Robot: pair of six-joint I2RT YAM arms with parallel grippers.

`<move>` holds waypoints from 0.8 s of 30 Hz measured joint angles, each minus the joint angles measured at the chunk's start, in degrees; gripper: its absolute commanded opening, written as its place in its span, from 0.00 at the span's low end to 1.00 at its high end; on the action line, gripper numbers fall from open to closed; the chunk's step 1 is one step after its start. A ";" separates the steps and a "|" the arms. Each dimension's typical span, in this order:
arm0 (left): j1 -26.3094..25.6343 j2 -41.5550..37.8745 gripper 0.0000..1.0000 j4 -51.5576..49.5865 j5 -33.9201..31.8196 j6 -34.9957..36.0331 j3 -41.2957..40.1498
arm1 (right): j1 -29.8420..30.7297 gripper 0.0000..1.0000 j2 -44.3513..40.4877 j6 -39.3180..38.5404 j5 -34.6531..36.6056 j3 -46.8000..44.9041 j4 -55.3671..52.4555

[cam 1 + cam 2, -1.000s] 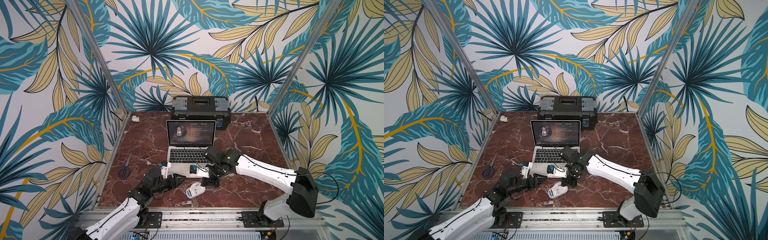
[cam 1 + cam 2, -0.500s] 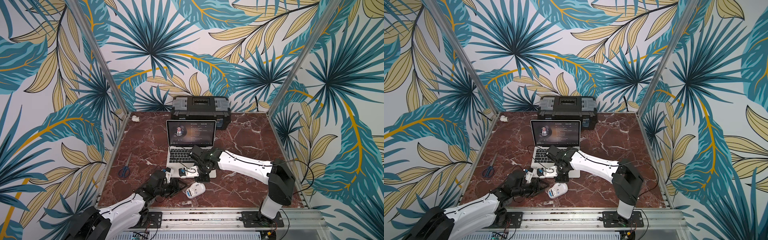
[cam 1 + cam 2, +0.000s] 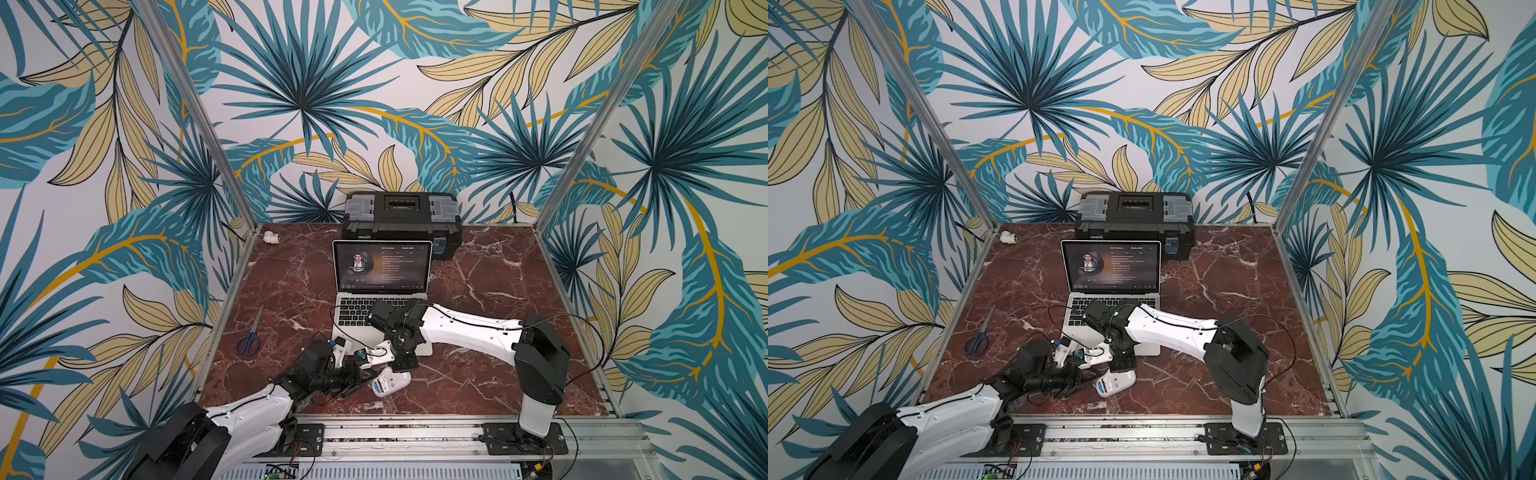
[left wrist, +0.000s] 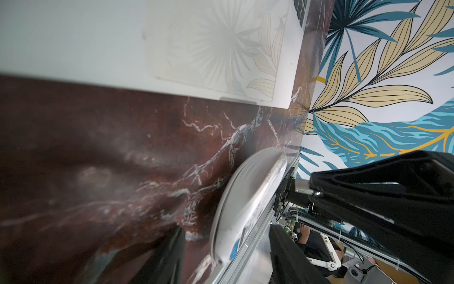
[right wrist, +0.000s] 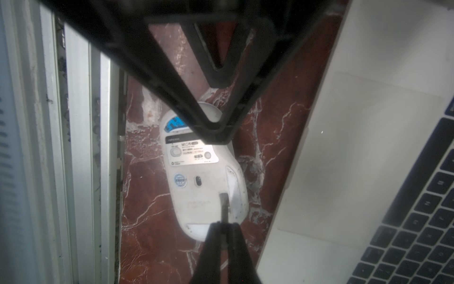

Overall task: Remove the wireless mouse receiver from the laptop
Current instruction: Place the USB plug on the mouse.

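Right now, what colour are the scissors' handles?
Blue; the scissors show best in a top view.

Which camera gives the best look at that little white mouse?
The right wrist view: the mouse lies underside up, labels showing. Both top views show it small; the left wrist view shows only its edge.

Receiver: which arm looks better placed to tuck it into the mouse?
Right, most likely. The right tool is shut on the receiver, over the upturned mouse. The left tool stands open astride the mouse, better suited to steadying it.
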 measured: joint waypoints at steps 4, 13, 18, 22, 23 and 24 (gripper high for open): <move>0.00 2.58 0.57 2.78 1.09 0.13 0.00 | 0.20 0.00 1.16 0.00 -0.13 0.33 0.04; -0.02 3.63 0.57 3.96 1.49 0.46 0.00 | 0.20 0.00 2.82 0.02 -0.13 0.63 0.20; -0.04 3.69 0.57 3.98 1.51 0.79 0.00 | 0.20 0.00 2.99 0.07 -0.09 0.61 0.22; -0.04 3.93 0.56 4.15 1.57 0.85 0.00 | 0.17 0.00 2.99 0.28 0.42 0.44 0.22; -0.04 3.93 0.56 4.13 1.57 0.96 0.00 | 0.17 0.00 2.99 0.31 0.57 0.39 0.20; -0.04 3.93 0.56 4.13 1.57 1.07 0.02 | 0.17 0.00 2.99 0.46 0.74 0.35 0.20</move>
